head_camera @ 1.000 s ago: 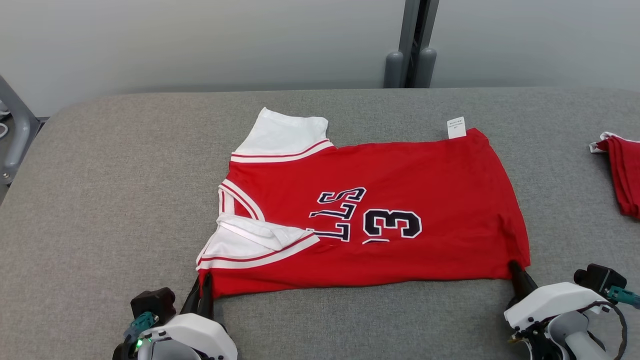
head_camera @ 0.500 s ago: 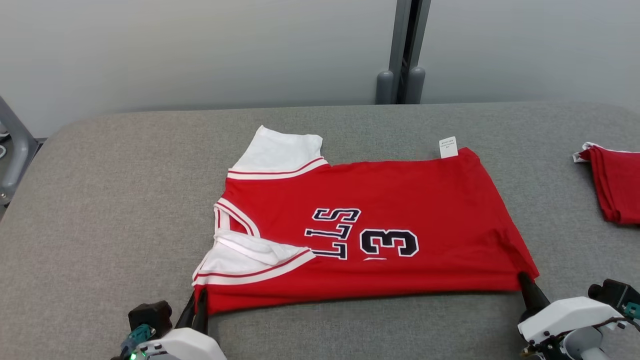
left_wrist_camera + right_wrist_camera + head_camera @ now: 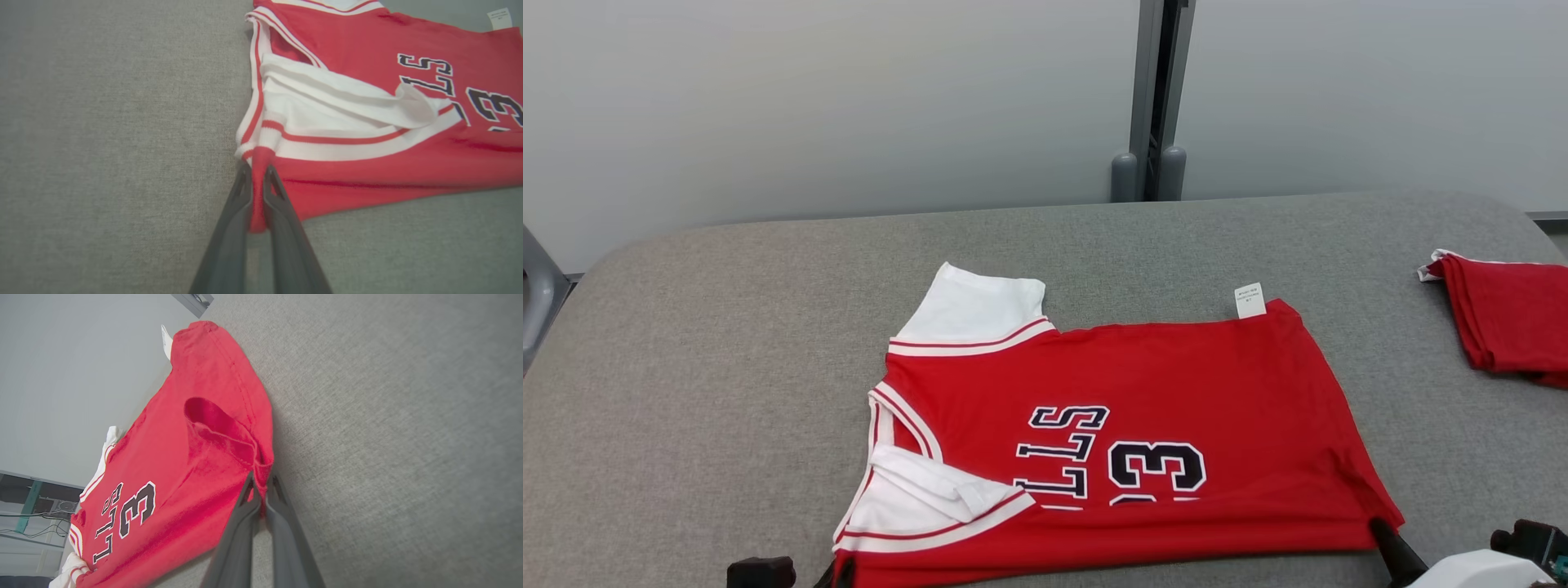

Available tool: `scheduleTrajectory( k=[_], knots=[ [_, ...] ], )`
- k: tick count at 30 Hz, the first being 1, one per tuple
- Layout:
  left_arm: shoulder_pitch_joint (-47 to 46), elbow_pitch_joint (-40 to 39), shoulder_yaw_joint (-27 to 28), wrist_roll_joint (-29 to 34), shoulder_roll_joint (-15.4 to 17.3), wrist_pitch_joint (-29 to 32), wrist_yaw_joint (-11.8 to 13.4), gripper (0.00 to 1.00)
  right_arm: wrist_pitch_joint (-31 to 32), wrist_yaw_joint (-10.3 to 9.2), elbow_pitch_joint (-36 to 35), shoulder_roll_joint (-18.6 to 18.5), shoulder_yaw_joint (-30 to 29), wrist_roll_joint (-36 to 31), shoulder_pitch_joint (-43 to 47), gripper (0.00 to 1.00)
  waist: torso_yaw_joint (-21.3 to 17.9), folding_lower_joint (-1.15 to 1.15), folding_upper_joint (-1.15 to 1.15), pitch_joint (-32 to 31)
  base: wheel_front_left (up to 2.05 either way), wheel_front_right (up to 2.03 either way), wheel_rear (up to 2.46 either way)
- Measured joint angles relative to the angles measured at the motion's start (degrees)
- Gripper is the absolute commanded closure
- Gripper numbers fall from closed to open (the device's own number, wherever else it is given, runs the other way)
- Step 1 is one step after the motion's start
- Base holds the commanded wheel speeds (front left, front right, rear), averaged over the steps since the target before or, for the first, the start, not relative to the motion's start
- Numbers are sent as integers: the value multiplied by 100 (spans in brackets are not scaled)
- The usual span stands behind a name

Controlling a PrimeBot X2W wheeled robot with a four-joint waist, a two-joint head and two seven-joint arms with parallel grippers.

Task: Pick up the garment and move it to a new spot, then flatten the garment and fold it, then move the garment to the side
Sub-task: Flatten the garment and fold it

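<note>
Pinching garment corners: left fingers, right fingers, seen wrist-side.

One jersey, one folded red cloth, two claws.

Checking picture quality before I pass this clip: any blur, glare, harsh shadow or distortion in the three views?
Head view: even, soft light, no glare, jersey print sharp. Left wrist view: cloth fairly sharp, left gripper jaws soft near the lens. Right wrist view: scene steeply tilted, right gripper jaws likewise soft, table weave clear.
</note>
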Motion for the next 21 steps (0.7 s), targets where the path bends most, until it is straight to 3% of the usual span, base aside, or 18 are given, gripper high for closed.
scheduleTrajectory(
  k=[4,5,6,7,9,15,21],
  knots=[
    [243,-481,-63,-5,188,278,56,100,69,0,-188,-80,-27,38,191,100,-12,0,0,-13,0,0,0],
    [287,-583,-66,-20,210,344,67,100,96,0,-215,-83,-68,86,216,96,-15,0,0,-12,0,0,0],
    [330,-684,-77,-33,225,409,105,95,110,0,-227,-87,-109,94,238,51,-19,0,0,-11,0,0,0],
    [376,-765,-94,-33,253,487,123,64,101,0,-238,-90,-152,97,262,0,-23,0,0,-10,0,0,0],
    [445,-893,-112,-34,283,592,190,0,98,-2,-255,-99,-203,122,271,0,-26,0,0,-6,0,0,0],
    [542,-1246,-79,-49,376,849,433,0,-12,-3,-361,-180,-335,-42,255,0,-30,0,0,21,0,0,0],
    [394,-1662,292,-30,410,466,808,0,-404,-2,-577,-365,-338,-654,40,0,-29,0,0,106,0,0,0]
  ],
)
